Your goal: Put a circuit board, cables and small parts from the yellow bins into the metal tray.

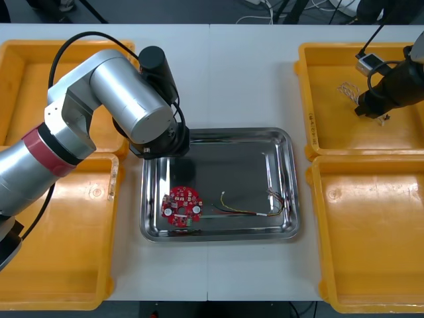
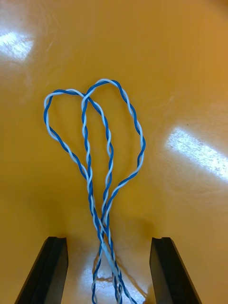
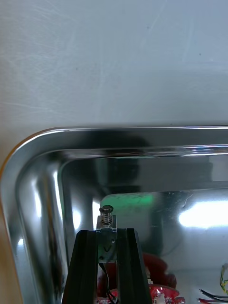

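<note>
While the red circuit board [image 1: 180,206] lay in the metal tray [image 1: 232,132], the left jaws hung over its far corner, clamped narrowly on a small metal part [image 3: 107,223], likely for release there, and the right jaws stood wide astride the twisted blue and white cable [image 2: 101,223] in a yellow bin [image 1: 331,139].

LEFT ARM AT THE TRAY: The left gripper [image 3: 107,233] clamps a small metal part [image 3: 106,219] between its black fingers, the part's round-headed tip standing clear of the fingertips. It hangs over a rounded corner of the metal tray [image 3: 118,135], whose shiny floor mirrors a green glow and bright lights. A red circuit board [image 3: 154,268] lies in the tray past the fingers, with thin cable ends [image 3: 213,294] near it. Beyond the rim spreads the light table [image 3: 114,57].
</note>
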Controlling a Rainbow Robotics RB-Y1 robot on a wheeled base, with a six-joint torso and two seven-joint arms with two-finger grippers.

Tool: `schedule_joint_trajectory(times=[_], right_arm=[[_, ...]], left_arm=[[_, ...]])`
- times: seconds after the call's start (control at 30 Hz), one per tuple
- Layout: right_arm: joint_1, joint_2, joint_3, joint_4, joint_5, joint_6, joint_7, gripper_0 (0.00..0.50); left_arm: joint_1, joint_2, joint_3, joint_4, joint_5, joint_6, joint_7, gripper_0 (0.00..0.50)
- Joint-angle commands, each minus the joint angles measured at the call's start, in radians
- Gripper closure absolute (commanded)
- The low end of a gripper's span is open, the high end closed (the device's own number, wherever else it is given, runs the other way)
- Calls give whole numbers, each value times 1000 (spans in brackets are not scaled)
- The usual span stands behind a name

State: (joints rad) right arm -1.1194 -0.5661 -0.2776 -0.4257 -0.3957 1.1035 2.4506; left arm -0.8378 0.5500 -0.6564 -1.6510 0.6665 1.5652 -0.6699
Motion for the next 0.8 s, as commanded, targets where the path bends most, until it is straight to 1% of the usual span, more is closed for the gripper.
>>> schedule_joint_trajectory(times=[0.03, 0.2, 0.37, 0.5, 0.53, 0.57, 0.6, 0.63, 0.67, 0.7, 0.73, 0.77, 0.8], right_arm=[[0, 12, -18, -13, -14, -10, -32, 0], [6, 14, -18, -13, -15, -11, -35, 0], [24, 14, -18, -13, -43, -28, -41, 0], [35, 12, -18, -13, -49, -39, -45, 0], [36, 12, -18, -15, -51, -40, -45, 0], [35, 14, -18, -13, -51, -39, -45, 0], [36, 12, -18, -13, -51, -39, -45, 0], [36, 14, -18, -13, -51, -39, -45, 0], [36, 12, -18, -13, -51, -39, -45, 0], [36, 14, -18, -13, -51, -39, -47, 0], [36, 14, -18, -15, -49, -39, -47, 0], [36, 14, -18, -13, -51, -39, -48, 18], [36, 12, -17, -15, -49, -39, -48, 55]], left_arm=[[8, -22, -43, 17, 10, -53, 29, 500], [8, -24, -65, 26, 10, -66, 30, 500], [8, -25, -80, 34, 10, -82, 36, 500], [6, -27, -80, 34, 18, -85, 41, 498], [6, -25, -78, 33, 21, -86, 42, 476], [6, -27, -80, 33, 21, -88, 44, 423], [6, -28, -78, 33, 21, -96, 47, 194], [6, -30, -80, 33, 21, -97, 49, 171], [6, -30, -80, 33, 21, -102, 50, 127], [6, -30, -80, 33, 19, -103, 52, 35], [6, -30, -80, 33, 19, -103, 53, 6], [6, -30, -80, 33, 21, -103, 53, 0], [6, -30, -80, 33, 21, -103, 53, 0]])
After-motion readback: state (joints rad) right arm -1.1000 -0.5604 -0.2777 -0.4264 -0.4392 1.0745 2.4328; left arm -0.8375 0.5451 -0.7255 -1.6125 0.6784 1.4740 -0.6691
